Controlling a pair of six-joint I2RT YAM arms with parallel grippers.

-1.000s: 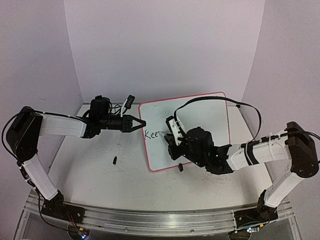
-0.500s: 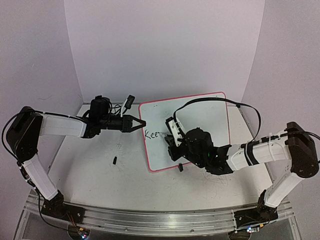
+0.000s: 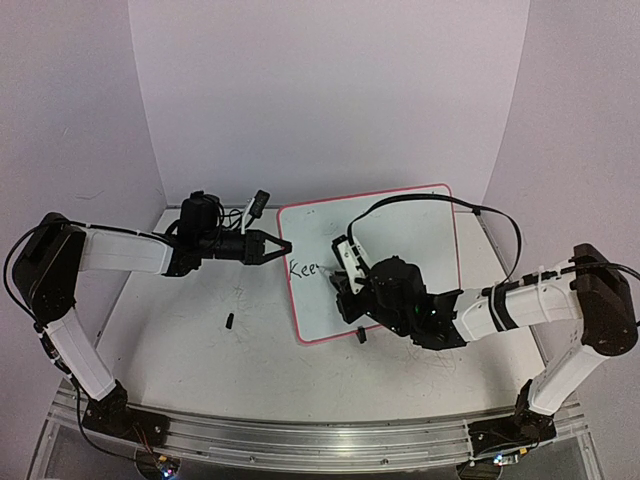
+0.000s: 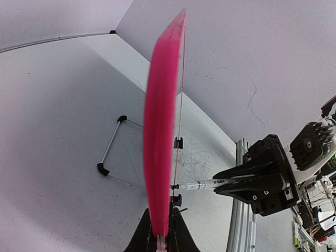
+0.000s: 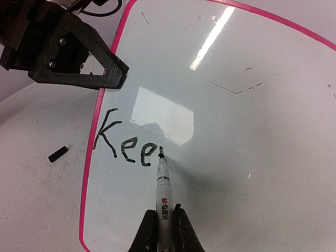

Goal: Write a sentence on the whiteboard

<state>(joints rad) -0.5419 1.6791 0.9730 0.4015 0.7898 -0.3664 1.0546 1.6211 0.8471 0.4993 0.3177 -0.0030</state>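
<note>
The whiteboard (image 3: 400, 225) lies tilted up on the table, white with a pink rim. My left gripper (image 3: 285, 245) is shut on its left edge; in the left wrist view the pink rim (image 4: 160, 131) runs up from between the fingers of the left gripper (image 4: 163, 220). My right gripper (image 3: 345, 283) is shut on a white marker (image 5: 163, 194), which also shows in the left wrist view (image 4: 210, 184). The marker's tip touches the board (image 5: 236, 131) just right of the black letters "Kee" (image 5: 126, 147), which also show in the top view (image 3: 303, 269). The right gripper (image 5: 164, 212) is low over the board.
A small black marker cap (image 3: 229, 321) lies on the scuffed table left of the board, also in the right wrist view (image 5: 58, 154). A black clip (image 3: 361, 335) sits at the board's near edge. A wire stand (image 4: 110, 152) lies behind the board. An aluminium rail (image 3: 300, 440) runs along the near table edge.
The right gripper with the marker has shifted very slightly over the board. The left arm and the board have not moved.
</note>
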